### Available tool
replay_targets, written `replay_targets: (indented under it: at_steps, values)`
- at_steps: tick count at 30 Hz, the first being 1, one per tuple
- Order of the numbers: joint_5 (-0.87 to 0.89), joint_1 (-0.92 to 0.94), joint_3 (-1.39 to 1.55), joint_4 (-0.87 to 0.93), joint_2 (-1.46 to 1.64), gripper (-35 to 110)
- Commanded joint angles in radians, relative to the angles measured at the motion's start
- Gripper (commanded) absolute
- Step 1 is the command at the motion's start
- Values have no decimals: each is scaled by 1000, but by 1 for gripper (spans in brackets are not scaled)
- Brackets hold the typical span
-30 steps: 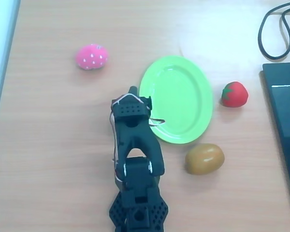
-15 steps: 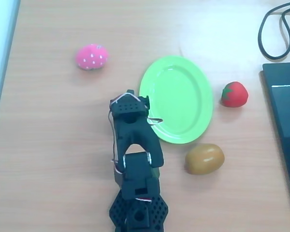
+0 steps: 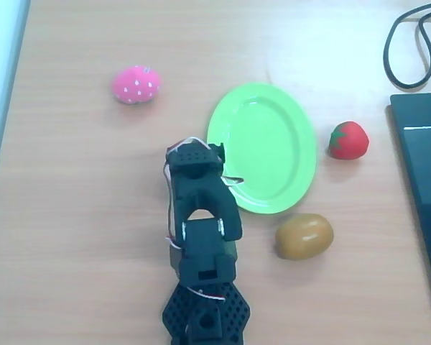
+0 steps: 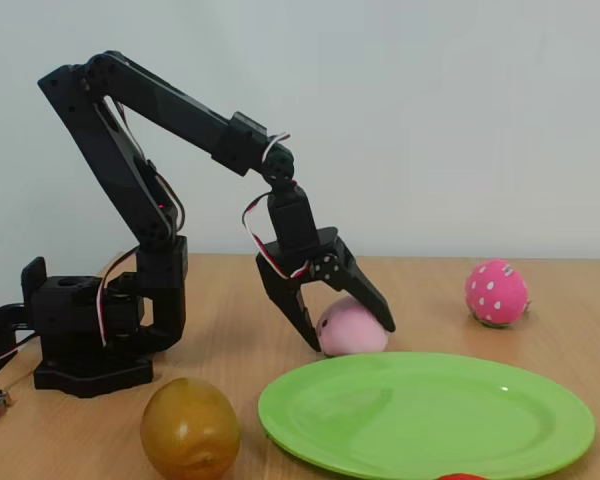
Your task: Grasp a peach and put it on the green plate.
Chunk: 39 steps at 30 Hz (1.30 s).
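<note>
your claw has come down, straddling peach beside green plate; fingers apart, not clamped. close now.

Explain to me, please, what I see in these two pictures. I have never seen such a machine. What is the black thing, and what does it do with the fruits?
The black thing is a small robot arm with a two-finger gripper. One picture looks straight down from above; the other is taken from the side, at table height. On the wooden table lie toy fruits: a pale pink peach, a hot-pink dotted strawberry, a red strawberry and a brown kiwi-like oval. There is also a green plate, with nothing on it. In the side picture the gripper's fingers sit on both sides of the peach, which rests on the table behind the plate.
</note>
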Motion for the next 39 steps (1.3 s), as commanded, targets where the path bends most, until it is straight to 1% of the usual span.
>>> replay_targets:
  at_steps: [1, 4, 18, 31, 39]
  values:
    - [0, -5, -21, -3, 5, 37]
    - [0, -3, -20, -3, 3, 32]
    - [-2, -15, -21, -5, 28, 32]
    - [-26, -77, -51, -5, 186, 32]
    - [-18, 2, -156, -6, 183, 30]
